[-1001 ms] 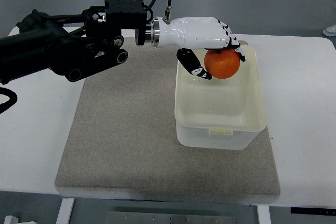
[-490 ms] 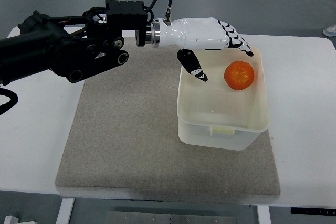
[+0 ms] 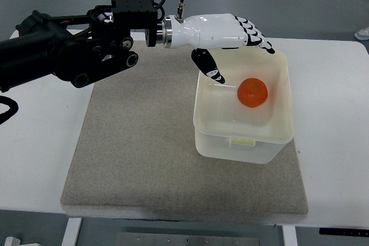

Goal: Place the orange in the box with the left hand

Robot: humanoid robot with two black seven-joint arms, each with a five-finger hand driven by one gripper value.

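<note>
Round, glossy orange [image 3: 252, 92] lying inside the translucent white box [image 3: 242, 136] at centre-right of frame, below the left hand [image 3: 222, 36] with fingers [image 3: 259, 38] spread, holding nothing.

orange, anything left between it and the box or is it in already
Nothing visible stands in the way: the orange already lies inside the box, on its floor. The left hand hangs above the box's far rim with fingers spread, holding nothing and not touching the orange.
</note>
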